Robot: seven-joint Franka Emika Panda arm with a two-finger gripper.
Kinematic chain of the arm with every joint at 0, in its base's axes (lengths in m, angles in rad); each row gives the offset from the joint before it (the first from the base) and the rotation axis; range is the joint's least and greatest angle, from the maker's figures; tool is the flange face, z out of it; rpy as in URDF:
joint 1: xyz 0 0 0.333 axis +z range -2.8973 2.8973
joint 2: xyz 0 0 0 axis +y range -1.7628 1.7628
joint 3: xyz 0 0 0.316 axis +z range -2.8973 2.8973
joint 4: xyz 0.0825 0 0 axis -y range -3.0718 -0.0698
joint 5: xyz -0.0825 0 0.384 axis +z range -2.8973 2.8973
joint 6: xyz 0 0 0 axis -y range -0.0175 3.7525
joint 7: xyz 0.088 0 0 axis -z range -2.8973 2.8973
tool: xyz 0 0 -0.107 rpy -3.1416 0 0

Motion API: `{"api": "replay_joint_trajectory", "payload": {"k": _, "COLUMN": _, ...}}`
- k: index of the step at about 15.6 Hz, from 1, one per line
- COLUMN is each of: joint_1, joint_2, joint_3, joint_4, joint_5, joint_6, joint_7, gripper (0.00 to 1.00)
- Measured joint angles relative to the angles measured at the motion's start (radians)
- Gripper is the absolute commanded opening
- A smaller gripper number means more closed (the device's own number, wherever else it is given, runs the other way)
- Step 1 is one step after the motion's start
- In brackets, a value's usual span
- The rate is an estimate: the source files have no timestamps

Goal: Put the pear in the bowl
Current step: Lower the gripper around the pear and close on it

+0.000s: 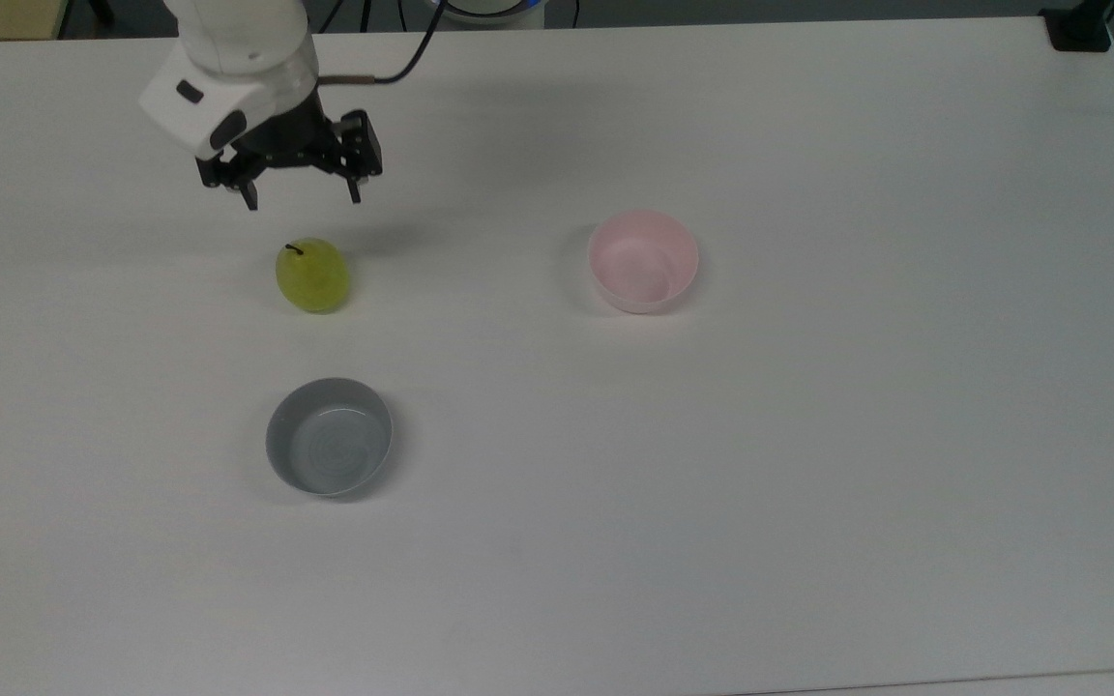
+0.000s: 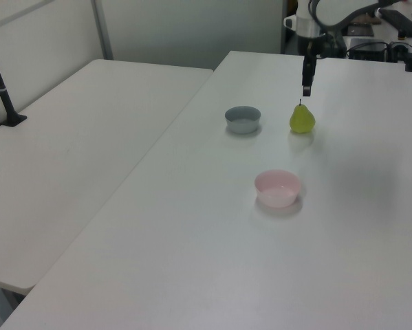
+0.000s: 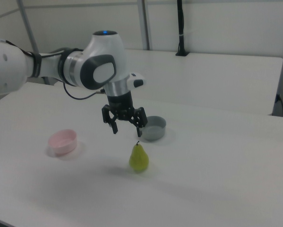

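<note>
So far nothing is done: the pear (image 1: 312, 276) stands on the table (image 1: 808, 483), well apart from the pink bowl (image 1: 643, 261). The gripper (image 1: 302, 202) hangs just above the pear, fingers spread wide and empty; grasping and carrying remain.

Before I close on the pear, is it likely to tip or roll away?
The pear stands upright on its broad base, stem up, so an off-centre touch near the narrow top could probably tip it. Its rounded body might then roll on the bare table. The skin looks smooth, so a grip at the wide part seems safer.
</note>
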State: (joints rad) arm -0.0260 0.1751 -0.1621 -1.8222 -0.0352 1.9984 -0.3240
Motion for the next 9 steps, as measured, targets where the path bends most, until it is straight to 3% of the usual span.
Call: {"api": "replay_joint_trajectory", "payload": {"k": 9, "joint_1": -0.02, "joint_2": 0.129, "joint_3": 0.0, "joint_4": -0.002, "joint_5": 0.0, "joint_6": 0.094, "joint_7": 0.021, "gripper": 1.0}}
